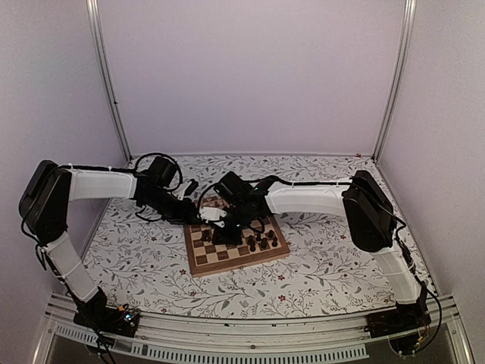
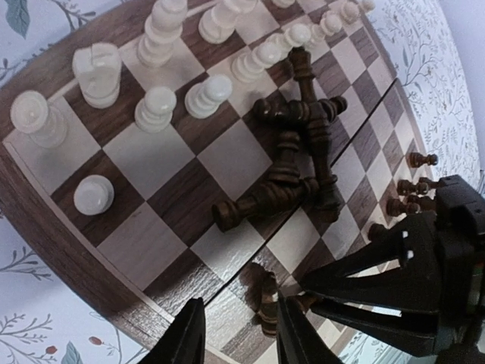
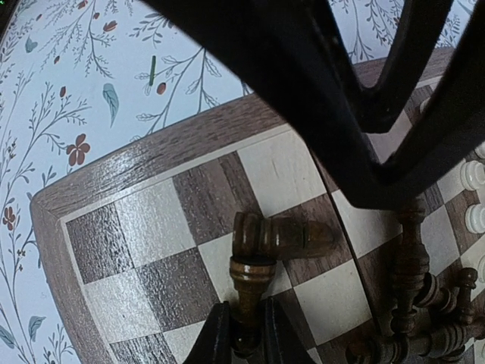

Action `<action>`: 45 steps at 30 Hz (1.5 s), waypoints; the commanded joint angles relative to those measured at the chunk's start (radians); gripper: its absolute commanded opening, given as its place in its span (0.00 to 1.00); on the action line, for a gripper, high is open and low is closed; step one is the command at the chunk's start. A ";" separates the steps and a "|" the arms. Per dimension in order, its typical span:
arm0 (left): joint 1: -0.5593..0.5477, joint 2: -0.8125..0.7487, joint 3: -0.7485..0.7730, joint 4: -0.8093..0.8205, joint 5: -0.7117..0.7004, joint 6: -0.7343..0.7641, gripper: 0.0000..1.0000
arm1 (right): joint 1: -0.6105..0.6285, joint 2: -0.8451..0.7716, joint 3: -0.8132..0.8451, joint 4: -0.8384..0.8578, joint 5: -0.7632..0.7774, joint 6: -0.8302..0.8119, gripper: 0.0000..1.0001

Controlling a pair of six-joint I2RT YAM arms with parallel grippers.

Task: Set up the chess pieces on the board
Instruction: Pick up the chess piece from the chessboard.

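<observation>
Room: pale lilac-white walls [image 1: 250,76] are closing in the work cell on three sides, and metal posts [image 1: 106,76] are running up the back corners.
Surface: a floral table cover [image 1: 326,273], white with grey-green sprigs and small red flowers, is lying flat over the whole table.
Near edge: a slotted metal rail [image 1: 250,337] is carrying both arm bases.
Board: the board [image 1: 204,258] is sitting on the cover around the middle of the table, turned a little askew to the table's edges. Both arms are reaching in over its far half.
Pale pieces: the pale pieces [image 2: 159,106] are standing upright in rows along one edge of the board.
Dark heap: the dark heap [image 2: 303,144], several dark brown pieces, is lying tumbled and crossed near the board's middle seam.
Standing dark pieces: a few standing dark pieces [image 2: 413,186] are waiting upright toward the opposite edge.
Left claw: the left claw [image 2: 239,337] is hanging low over the board with its fingers apart, gripping nothing.
Right claw: the right claw [image 3: 246,341] is pinching closed on a held dark piece [image 3: 252,277] near a corner of the board.
Neighbour: a fallen dark piece [image 3: 292,236] is lying on its side just beside the held one.
</observation>
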 commanded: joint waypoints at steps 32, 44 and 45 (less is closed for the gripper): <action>-0.047 0.070 0.032 0.005 0.125 -0.062 0.28 | 0.057 -0.020 -0.048 -0.022 0.069 -0.038 0.11; -0.056 0.084 0.030 0.030 0.196 -0.067 0.25 | 0.056 -0.020 -0.049 -0.015 0.069 -0.039 0.11; -0.056 0.077 0.028 0.037 0.196 -0.069 0.26 | 0.057 -0.019 -0.050 -0.013 0.071 -0.039 0.11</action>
